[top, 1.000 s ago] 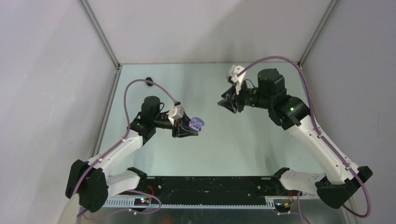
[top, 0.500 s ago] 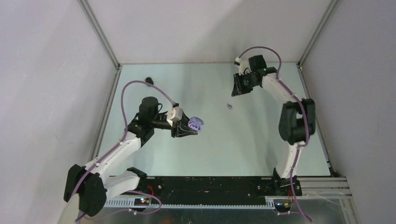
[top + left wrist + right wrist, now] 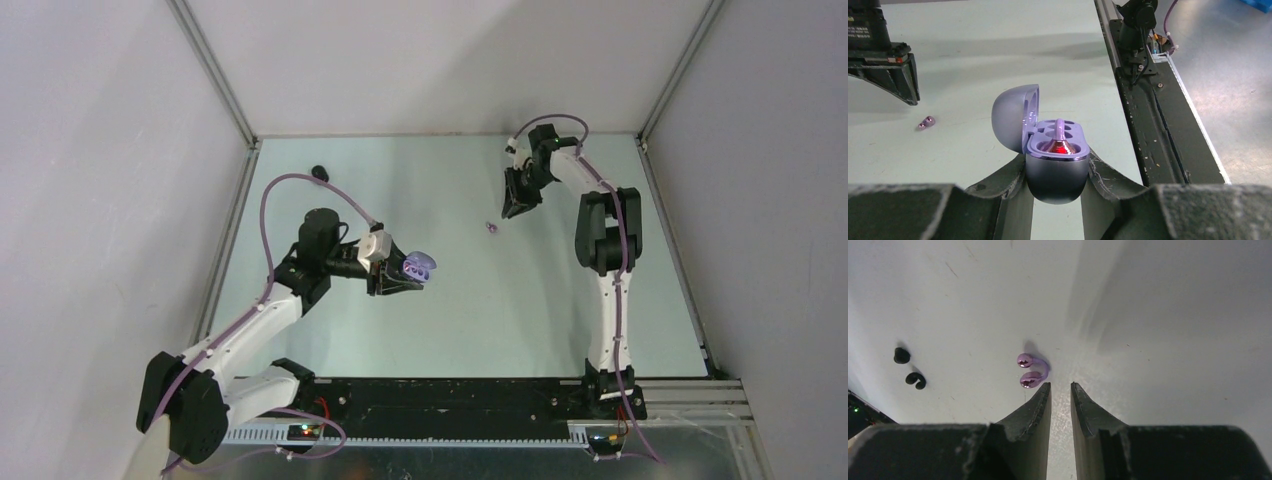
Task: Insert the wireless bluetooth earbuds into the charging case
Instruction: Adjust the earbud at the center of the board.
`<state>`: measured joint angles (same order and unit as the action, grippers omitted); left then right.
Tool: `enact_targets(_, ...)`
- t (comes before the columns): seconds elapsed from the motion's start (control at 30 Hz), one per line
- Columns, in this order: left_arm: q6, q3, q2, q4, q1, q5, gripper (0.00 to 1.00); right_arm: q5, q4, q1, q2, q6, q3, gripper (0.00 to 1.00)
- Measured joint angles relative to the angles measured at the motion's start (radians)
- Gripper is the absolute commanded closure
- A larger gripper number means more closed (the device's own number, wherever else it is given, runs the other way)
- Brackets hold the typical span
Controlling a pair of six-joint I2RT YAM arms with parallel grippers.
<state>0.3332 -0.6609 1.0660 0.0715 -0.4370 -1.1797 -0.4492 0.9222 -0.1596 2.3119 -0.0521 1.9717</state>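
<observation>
The pale purple earbud (image 3: 1032, 371) lay on the worktop (image 3: 420, 190) just beside one fingertip of the right gripper (image 3: 1060, 386), outside the gap. That gripper's fingers stood narrowly apart, holding nothing. The bud sat right of centre, nearer the far edge, with bare surface around it. Two black earbuds (image 3: 915, 380) lay near the far left corner. The left gripper (image 3: 398, 277) clamped the open charging case (image 3: 1055, 180).
</observation>
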Motion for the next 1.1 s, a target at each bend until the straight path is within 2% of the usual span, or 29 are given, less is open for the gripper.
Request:
enact_targets(0.27, 0.013, 0.000, 0.000, -0.005, 0.000, 0.004, 1.00, -0.014, 0.048, -0.002, 0.062, 0.000, 0.003, 0.75)
enact_targets(1.1, 0.035, 0.000, 0.000, -0.015, 0.000, 0.010, 1.00, -0.069, 0.068, -0.042, 0.093, 0.008, 0.038, 0.71)
